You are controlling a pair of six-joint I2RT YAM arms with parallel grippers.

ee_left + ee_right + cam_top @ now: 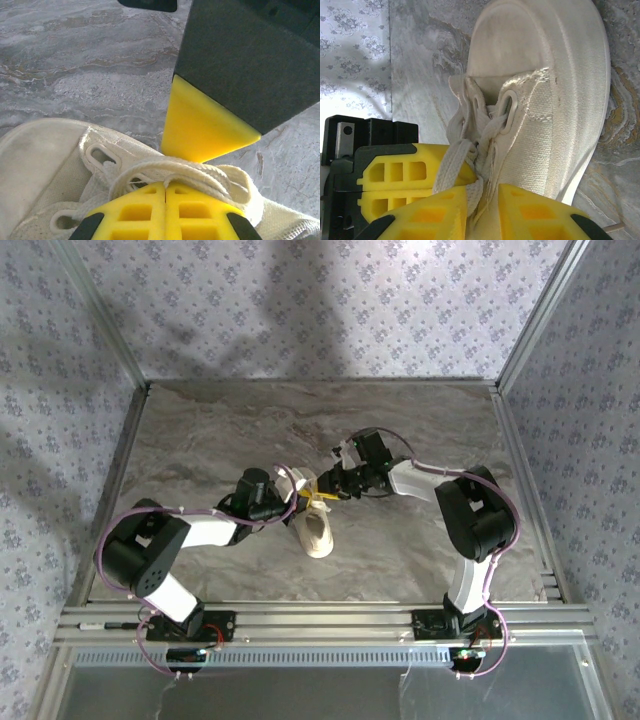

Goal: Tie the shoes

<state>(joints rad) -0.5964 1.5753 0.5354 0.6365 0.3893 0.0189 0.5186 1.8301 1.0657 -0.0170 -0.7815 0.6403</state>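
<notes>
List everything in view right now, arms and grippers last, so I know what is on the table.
sneaker: one, cream, middle of the table, between the two grippers
laces: several strands, white, bunched over the eyelets
table: one, grey marbled, under everything
walls: three, pale floral pattern, at the left, back and right
rails: silver, along the near edge
left arm: one, black and white, reaching in from the left
right arm: one, black and white, reaching in from the right
left gripper: one, yellow fingers, shut, tips against the laces
right gripper: one, yellow fingers, apart, a lace strand between them
</notes>
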